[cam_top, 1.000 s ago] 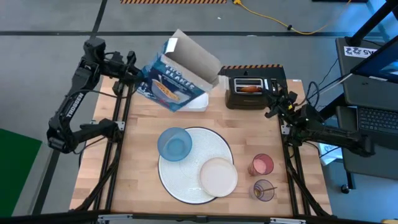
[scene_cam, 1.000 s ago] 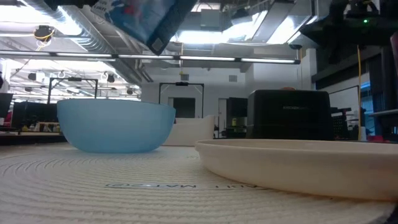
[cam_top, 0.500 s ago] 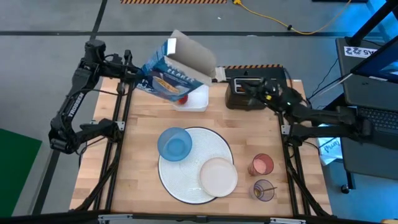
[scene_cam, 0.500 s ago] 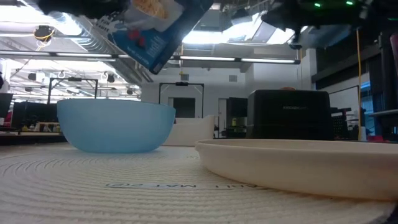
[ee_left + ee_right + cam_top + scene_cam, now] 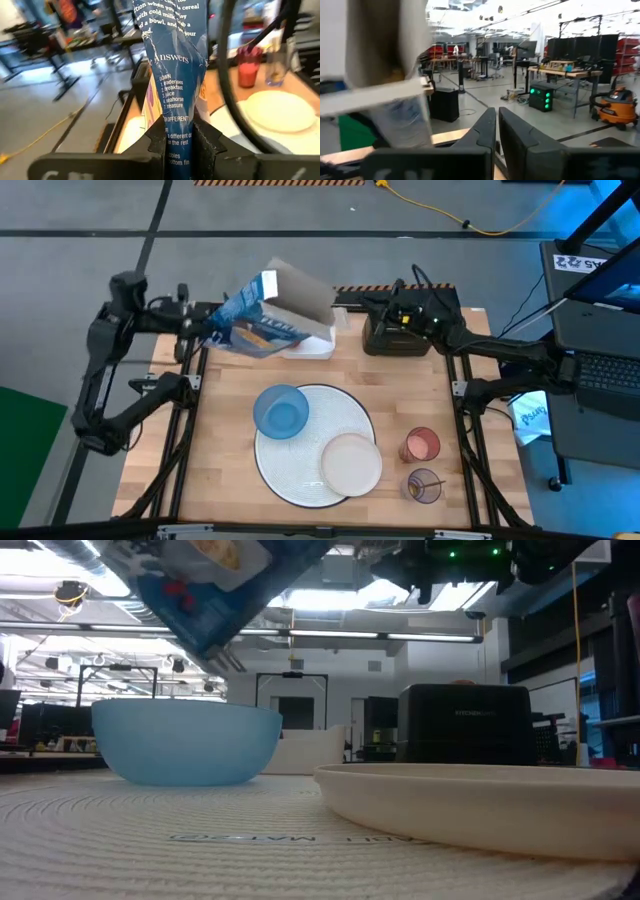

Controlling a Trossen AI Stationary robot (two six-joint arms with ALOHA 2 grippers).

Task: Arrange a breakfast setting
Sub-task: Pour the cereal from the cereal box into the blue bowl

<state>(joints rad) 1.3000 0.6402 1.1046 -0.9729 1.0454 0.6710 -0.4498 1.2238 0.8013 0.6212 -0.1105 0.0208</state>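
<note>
Cereal box (image 5: 262,325) now farther left, pinched between left fingers (image 5: 205,145).

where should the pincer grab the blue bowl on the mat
Probably on the rim of the blue bowl, coming straight down with one finger inside and one outside. It sits upright and open-topped on the white mat, its wall is thin, and the nearby cream plate leaves its far side free.

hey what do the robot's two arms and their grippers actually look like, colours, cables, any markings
Both are dark, near-black jointed arms of slim tubular links. The left arm has black cable looping near its wrist. The right arm carries cables too, with small green lights showing by its wrist. The left gripper and right gripper have flat, angular black fingers. Any lettering is unreadable.
</note>
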